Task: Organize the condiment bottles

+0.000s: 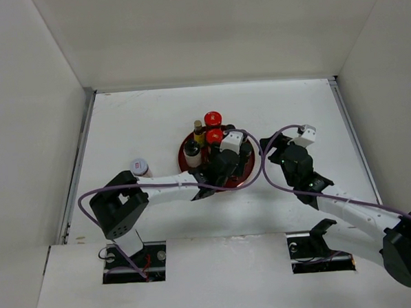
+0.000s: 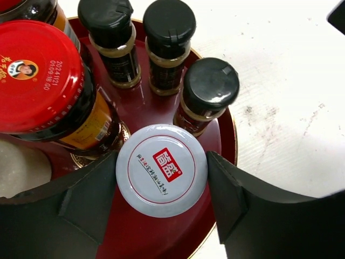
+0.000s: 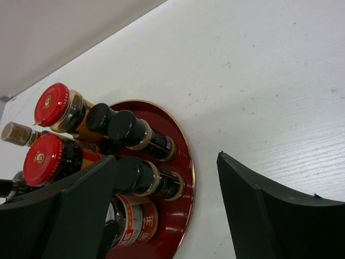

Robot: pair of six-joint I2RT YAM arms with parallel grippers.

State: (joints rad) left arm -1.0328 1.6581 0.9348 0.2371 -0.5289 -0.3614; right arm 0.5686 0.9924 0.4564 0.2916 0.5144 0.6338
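Two red-capped jars (image 3: 52, 105) and three black-capped bottles (image 3: 141, 135) stand on the red tray (image 3: 186, 162), the right gripper (image 3: 166, 159) spread wide beside them.

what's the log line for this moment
left end effector: opening around white-lidded jar over red tray | right end effector: open, empty | on tray: red-capped jars, black-capped bottles | on table: other white-lidded jar

White-lidded jar (image 2: 161, 170): pale grey-white lid, thin red ring, red square mark with white characters. Red-capped jar (image 2: 38, 75): glossy red cap, small portrait badge, white print; dark contents, orange-yellow label. Three slim bottles (image 2: 168, 21): black caps, dark glass. Tray (image 2: 222, 145): deep red, gold rim. Table (image 2: 291, 81): white, faint grey scuffs.
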